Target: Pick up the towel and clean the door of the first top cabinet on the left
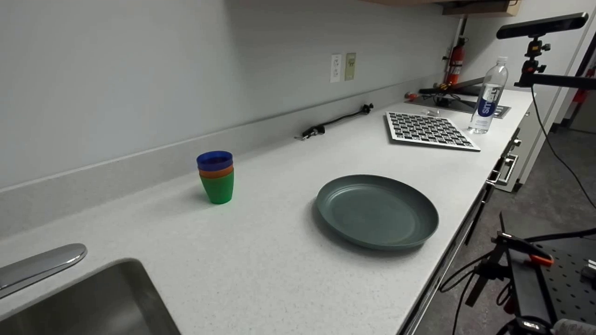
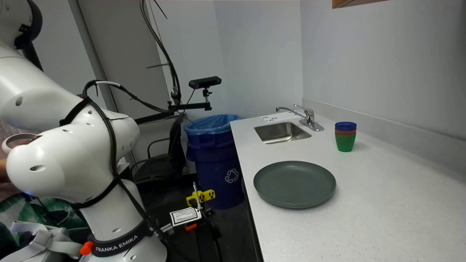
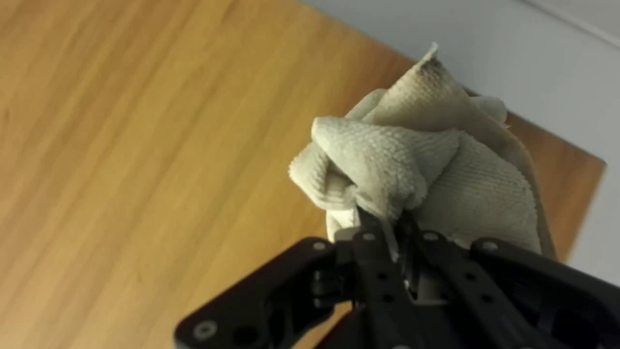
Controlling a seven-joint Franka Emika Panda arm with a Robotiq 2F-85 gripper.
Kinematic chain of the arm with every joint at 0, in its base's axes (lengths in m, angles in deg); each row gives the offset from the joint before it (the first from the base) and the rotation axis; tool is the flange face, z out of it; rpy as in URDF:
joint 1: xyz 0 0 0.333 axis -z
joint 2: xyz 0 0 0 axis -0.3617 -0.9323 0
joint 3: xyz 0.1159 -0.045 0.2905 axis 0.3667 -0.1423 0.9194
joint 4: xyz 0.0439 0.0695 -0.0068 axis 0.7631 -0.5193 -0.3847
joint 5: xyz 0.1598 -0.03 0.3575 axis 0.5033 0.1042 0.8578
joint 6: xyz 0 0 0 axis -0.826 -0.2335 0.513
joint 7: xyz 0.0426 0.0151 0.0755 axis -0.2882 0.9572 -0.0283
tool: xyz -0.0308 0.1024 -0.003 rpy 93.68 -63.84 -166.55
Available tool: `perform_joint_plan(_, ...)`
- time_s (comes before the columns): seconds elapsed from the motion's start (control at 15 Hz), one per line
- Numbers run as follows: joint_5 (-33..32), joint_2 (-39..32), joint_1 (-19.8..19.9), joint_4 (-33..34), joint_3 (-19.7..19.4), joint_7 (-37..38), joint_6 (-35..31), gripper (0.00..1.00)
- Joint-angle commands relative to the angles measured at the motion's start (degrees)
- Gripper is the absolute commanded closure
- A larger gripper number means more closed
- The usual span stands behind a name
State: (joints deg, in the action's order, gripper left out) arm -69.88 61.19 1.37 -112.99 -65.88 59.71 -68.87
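In the wrist view, my gripper is shut on a crumpled off-white towel. The towel bunches out past the fingertips, and one corner has a dark stain. Behind it is a wooden cabinet surface with diagonal grain, which fills the left and middle of the view. The towel is near its corner edge and looks close to it, but I cannot tell whether it touches. The gripper and towel are out of view in both exterior views. Only a strip of wooden cabinet shows at the top of an exterior view.
A green plate and stacked cups stand on the white counter. A sink with a faucet is at one end. A bottle and patterned board stand farther along. The arm is beside the counter.
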Motion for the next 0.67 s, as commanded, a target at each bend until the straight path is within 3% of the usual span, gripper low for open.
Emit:
perform_joint_plan(0.0, -2.2, -4.5, 1.3, -3.7, -6.9, 0.1, -3.9, 0.97)
perform_joint_plan(0.27, -1.7, -10.1, 0.2, -2.9, -11.8, -1.2, -9.0, 0.97)
perform_joint_plan(0.6, -1.5, -8.7, -4.0, -3.8, -12.3, -6.0, -12.2, 0.97)
